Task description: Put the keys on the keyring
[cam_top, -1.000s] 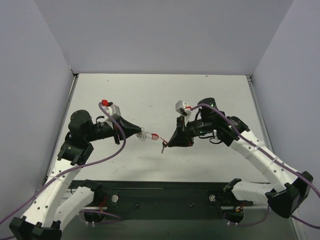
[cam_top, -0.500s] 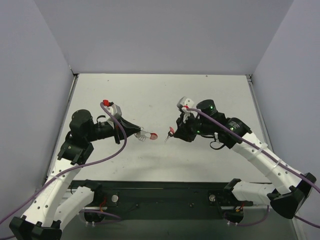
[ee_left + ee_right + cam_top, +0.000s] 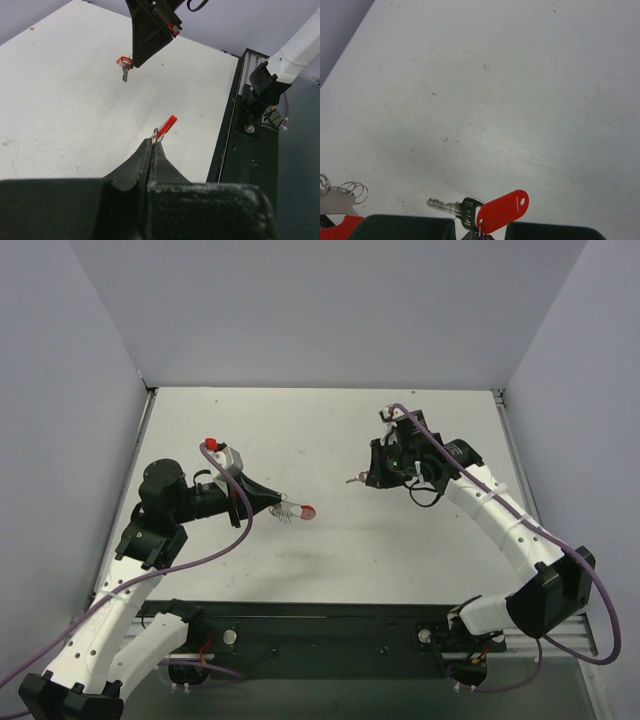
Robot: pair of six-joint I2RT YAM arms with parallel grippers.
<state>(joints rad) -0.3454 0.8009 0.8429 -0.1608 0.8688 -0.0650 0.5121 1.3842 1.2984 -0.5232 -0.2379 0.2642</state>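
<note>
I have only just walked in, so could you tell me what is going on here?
The left gripper is shut on the keyring, and the right gripper is shut on the key with its red tag. Both are held above the table, with a clear gap between them. The key is not yet on the keyring.

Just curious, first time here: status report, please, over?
Left gripper shut on silvery keyring with red band. Right gripper shut on small red-tagged silver key. Key not on ring; nothing between them.
</note>
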